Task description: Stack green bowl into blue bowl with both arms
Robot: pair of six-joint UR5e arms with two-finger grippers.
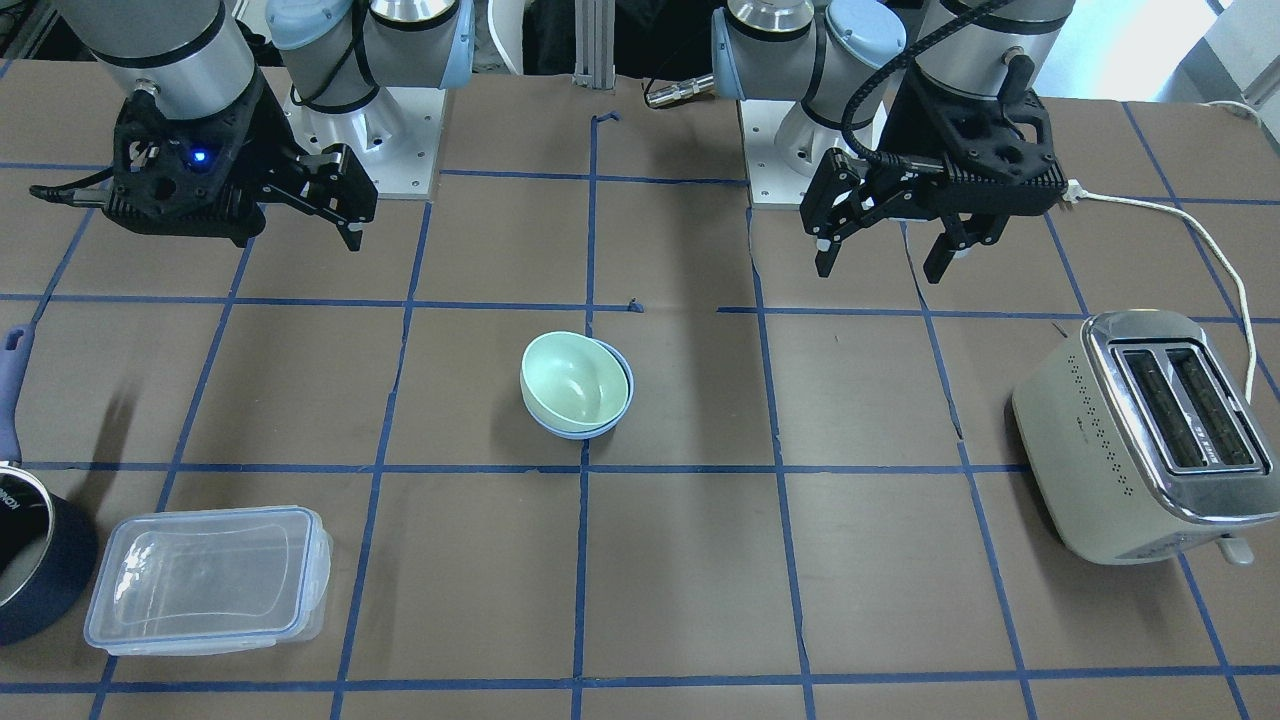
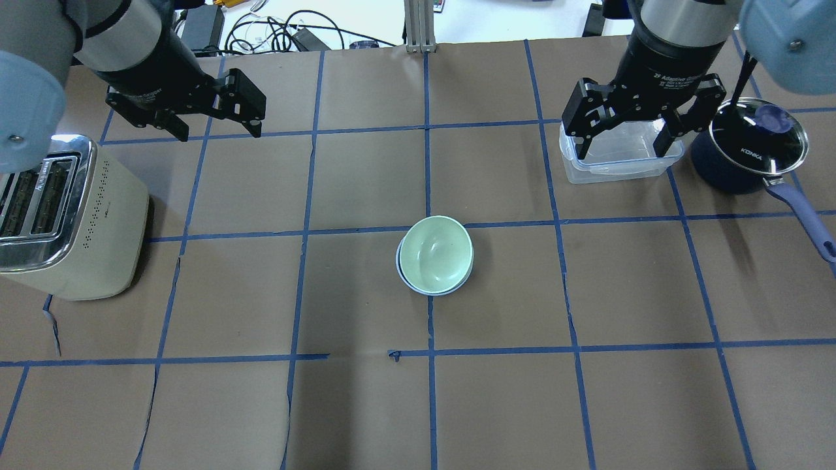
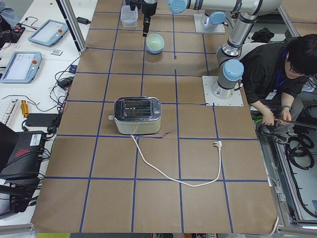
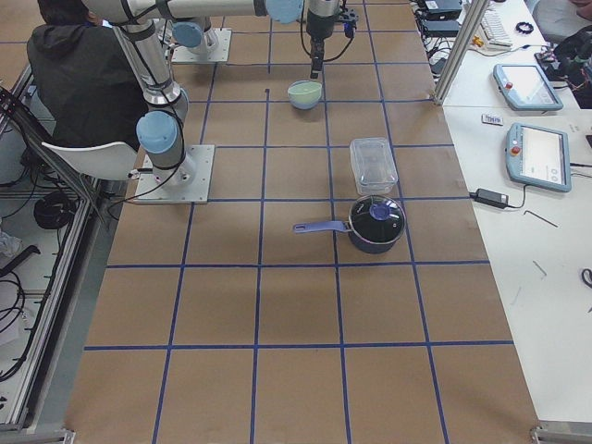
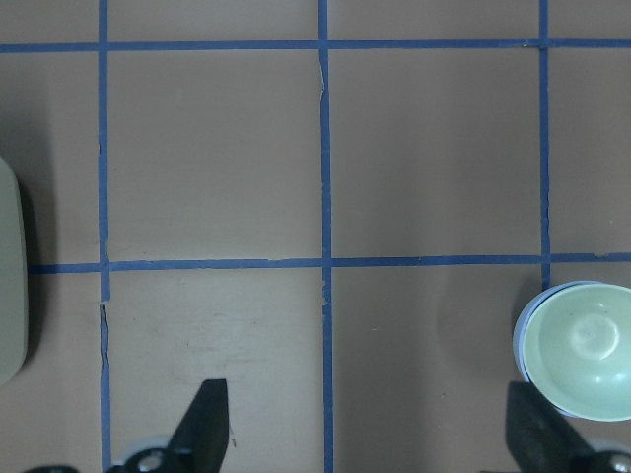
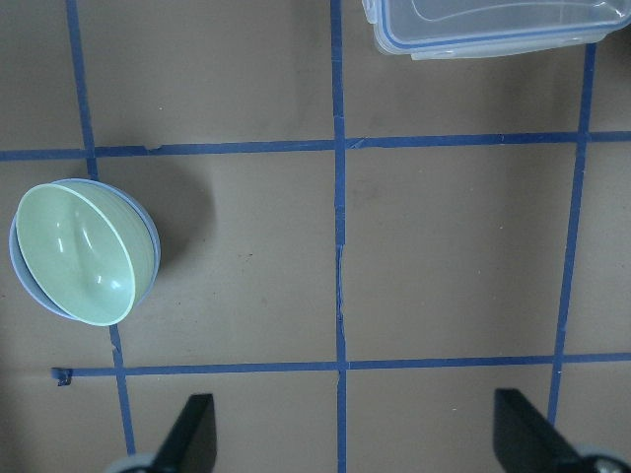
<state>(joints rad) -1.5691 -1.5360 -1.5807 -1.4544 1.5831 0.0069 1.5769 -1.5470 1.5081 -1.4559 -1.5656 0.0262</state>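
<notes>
The green bowl (image 1: pixel 572 382) sits tilted inside the blue bowl (image 1: pixel 618 412) at the middle of the table. From overhead the green bowl (image 2: pixel 436 253) hides all but a thin rim of the blue bowl (image 2: pixel 428 292). My left gripper (image 2: pixel 215 130) is open and empty, raised above the table to the far left of the bowls. My right gripper (image 2: pixel 617 140) is open and empty, raised over bare table between the bowls and the clear container. The left wrist view shows the nested bowls (image 5: pixel 577 350) by its right fingertip. The right wrist view shows them (image 6: pixel 79 251) at the left.
A cream toaster (image 2: pixel 65 215) stands at the left, its white cord (image 1: pixel 1200 240) trailing toward the robot's base. A clear rectangular container (image 2: pixel 620 160) and a dark navy pot (image 2: pixel 744 150) with a lid and a long handle stand at the far right.
</notes>
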